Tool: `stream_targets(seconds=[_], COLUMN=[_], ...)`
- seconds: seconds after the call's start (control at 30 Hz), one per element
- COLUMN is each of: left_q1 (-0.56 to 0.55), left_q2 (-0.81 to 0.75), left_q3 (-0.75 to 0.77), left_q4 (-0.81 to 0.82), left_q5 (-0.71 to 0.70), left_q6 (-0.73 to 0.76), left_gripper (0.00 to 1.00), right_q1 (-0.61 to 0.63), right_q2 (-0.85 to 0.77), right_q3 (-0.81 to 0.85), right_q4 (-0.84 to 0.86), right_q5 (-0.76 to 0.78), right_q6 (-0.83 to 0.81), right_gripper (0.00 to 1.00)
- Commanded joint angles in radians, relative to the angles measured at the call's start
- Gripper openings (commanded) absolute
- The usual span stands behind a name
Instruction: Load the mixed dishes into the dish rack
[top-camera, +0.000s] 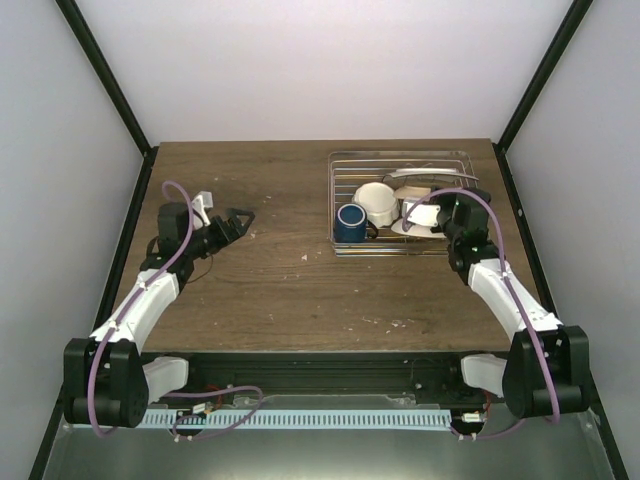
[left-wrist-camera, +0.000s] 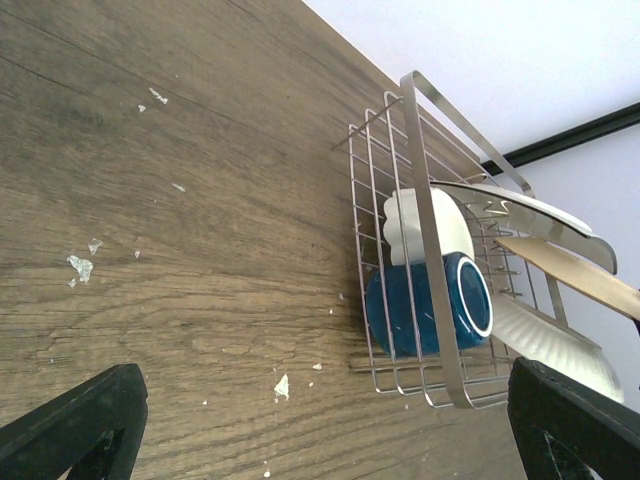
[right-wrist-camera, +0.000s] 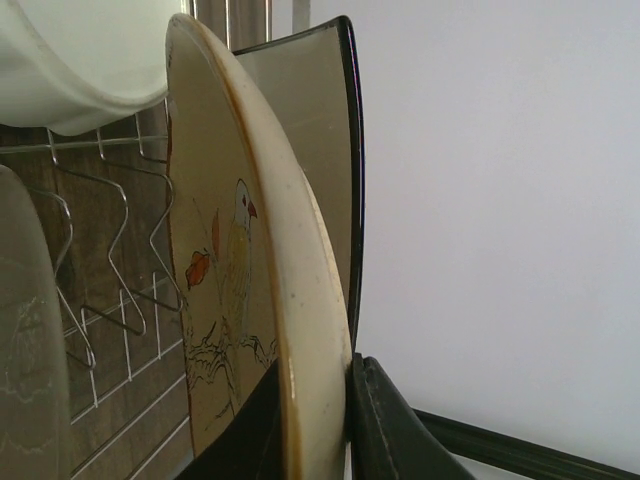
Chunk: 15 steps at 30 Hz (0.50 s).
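1. The rectangular silver wire dish rack sits at about 1 o'clock on the dark wood-grain worktop.
2. The right pincer is clamped on the upper edge of the round cream plate with an orange-brown rim. The plate stands on edge inside the rack, on its 3 o'clock side. Its face carries a painted bird with a red beak, perched on a dark branch.
3. Right behind it stands the flat cream rectangular plate with a dark edge, also upright (whether the two touch, I cannot tell).
4. The small white scalloped bowl lies near the rack's middle. The dark blue mug stands just beside it at the bowl's 8 o'clock, mouth down, with a pale ring around the base.
5. The left pincer hangs over the worktop at about 9 o'clock, its jaws spread wide and holding nothing, well apart from the rack.
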<state>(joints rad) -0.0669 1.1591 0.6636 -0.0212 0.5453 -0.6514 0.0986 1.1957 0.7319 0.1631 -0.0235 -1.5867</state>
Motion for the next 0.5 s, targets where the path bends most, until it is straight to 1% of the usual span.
stream_targets(seconds=[0.0, 0.47], left_q1=[0.006, 0.014], left_q2=[-0.002, -0.001], left_q3=[-0.004, -0.007], left_q4=[0.028, 0.030], left_q5=[0.012, 0.013], left_q6=[0.001, -0.002], left_gripper=[1.00, 1.00], right_q1=[-0.017, -0.033], right_q2=[-0.036, 0.100], right_q3=[0.024, 0.051], right_q4=[0.111, 0.168], right_q5=[-0.018, -0.055], right_q6=[0.014, 0.059], right_gripper=[0.01, 0.01])
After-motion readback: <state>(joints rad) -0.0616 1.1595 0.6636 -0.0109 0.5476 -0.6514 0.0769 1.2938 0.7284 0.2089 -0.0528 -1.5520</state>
